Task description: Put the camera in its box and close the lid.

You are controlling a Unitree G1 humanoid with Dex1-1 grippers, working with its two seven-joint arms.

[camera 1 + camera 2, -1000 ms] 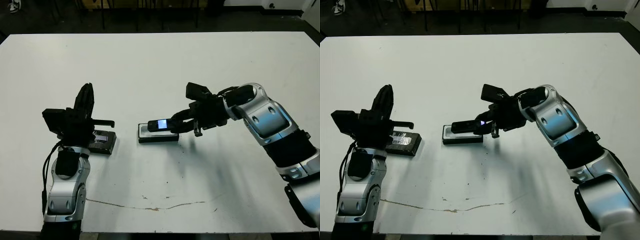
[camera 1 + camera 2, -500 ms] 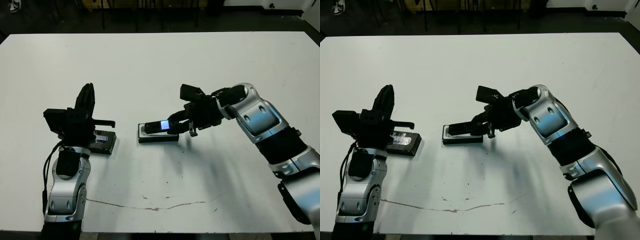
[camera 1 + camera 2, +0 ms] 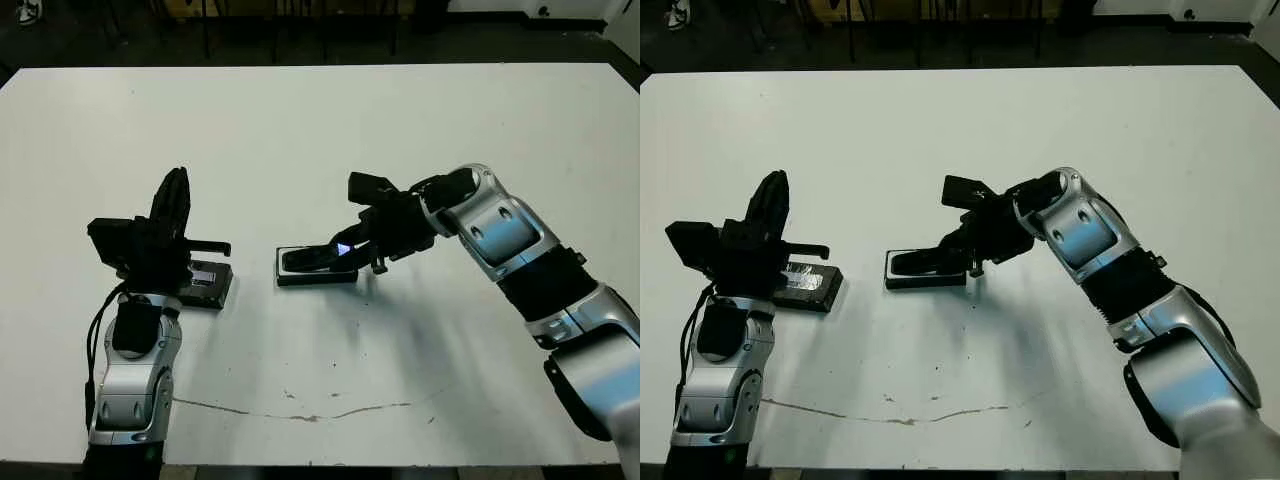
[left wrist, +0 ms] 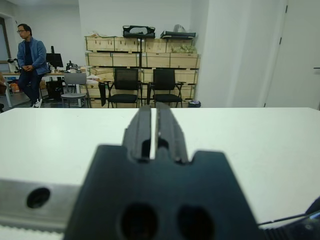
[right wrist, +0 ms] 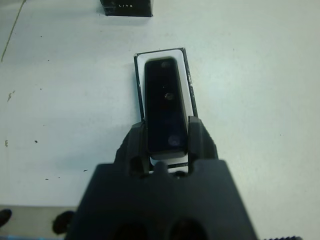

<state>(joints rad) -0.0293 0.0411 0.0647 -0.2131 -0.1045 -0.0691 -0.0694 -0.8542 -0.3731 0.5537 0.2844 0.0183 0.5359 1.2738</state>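
The camera point(image 5: 165, 107), a slim black bar, is held at one end by my right gripper point(image 5: 166, 132), which is shut on it. It lies lengthwise over the white lining of the box point(image 5: 162, 53), tilted down with its far end low in the box point(image 3: 285, 268) near the table's middle. A small bluish glow shows at the gripped end. The lid point(image 3: 207, 283), flat and black with a pale label, lies on the table left of the box. My left gripper point(image 3: 175, 195) is raised just above and behind the lid, its fingers point(image 4: 143, 120) pressed together and holding nothing.
The white table point(image 3: 320, 130) stretches wide behind the box. A thin brownish mark point(image 3: 300, 412) runs along the near edge. Beyond the table in the left wrist view are chairs, wooden crates and a standing person point(image 4: 31, 62).
My right gripper has moved left and lower with the camera, tipping its far end down into the box. The left arm and the lid have stayed put.
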